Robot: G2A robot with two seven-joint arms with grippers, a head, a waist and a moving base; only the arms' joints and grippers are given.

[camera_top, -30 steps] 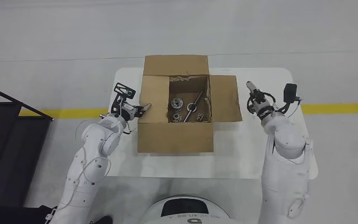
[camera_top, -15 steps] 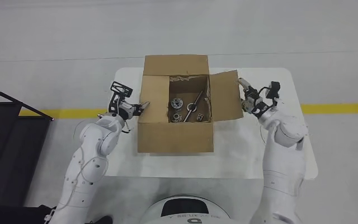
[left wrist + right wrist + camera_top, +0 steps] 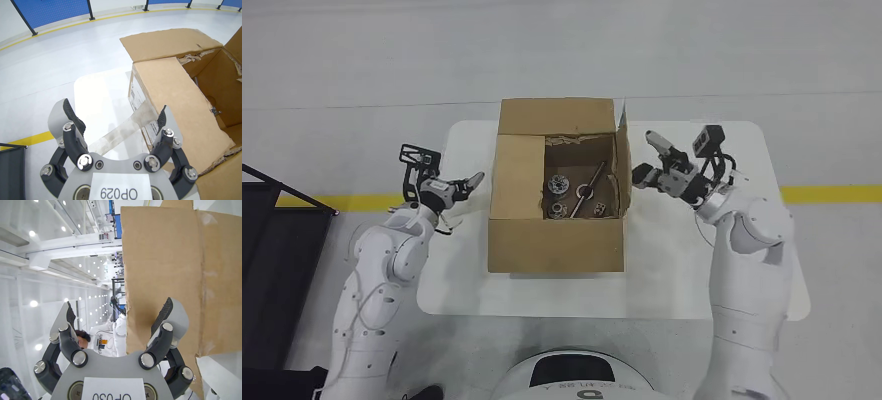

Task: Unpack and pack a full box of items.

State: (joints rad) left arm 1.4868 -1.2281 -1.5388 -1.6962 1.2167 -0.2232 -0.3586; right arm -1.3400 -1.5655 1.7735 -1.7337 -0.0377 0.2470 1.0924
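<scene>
Stock on white round-cornered table (image 3: 692,262): one brown cardboard box (image 3: 556,262), set at the middle with its top opened. The far flap and near flap (image 3: 556,240) are spread outward, the left flap is folded inward over part of the opening, while the right flap (image 3: 622,150) is stood upright and is seen edge-on from above.

On the box floor are held a long grey metal rod (image 3: 592,186), laid aslant, a round grey metal part (image 3: 559,183) beside it, and two smaller metal pieces (image 3: 558,208) nearer the robot; finer detail cannot be made out.

Left gripper (image 3: 457,187): placed above the table to the left of the box, apart from the left flap, its ribbed black fingers (image 3: 74,118) spread wide with nothing between them.

Right gripper (image 3: 647,158): placed just beside the upright right flap, fingers parted. In the right wrist view the flap's free edge is seen between them; contact cannot be judged.
</scene>
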